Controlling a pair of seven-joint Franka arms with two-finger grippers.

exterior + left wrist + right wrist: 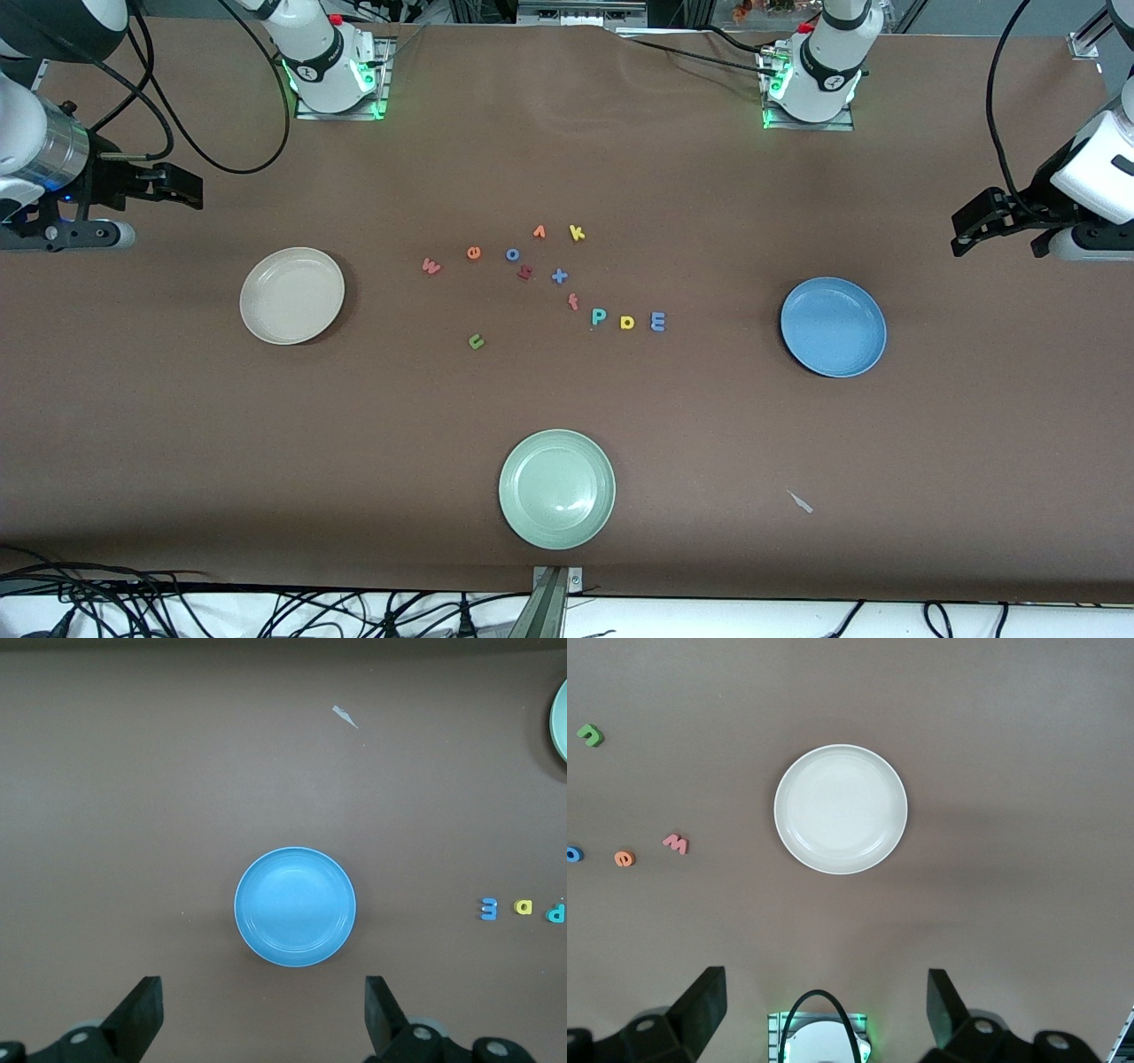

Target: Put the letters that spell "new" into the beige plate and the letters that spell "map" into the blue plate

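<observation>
Pale green plate [556, 488], empty, unused. Foam letters at table centre: green n [477, 341] at 8 o'clock of the cluster, pinkish-red w [431, 266] at 9; light, soft, best pinched across flat edges. Left gripper [974, 226] and right gripper [173, 188] wait with fingers spread, empty.

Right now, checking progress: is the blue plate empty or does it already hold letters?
Empty. The blue plate shows only bare glaze in the left wrist view; the blue m, yellow a and teal p lie on the table.
</observation>
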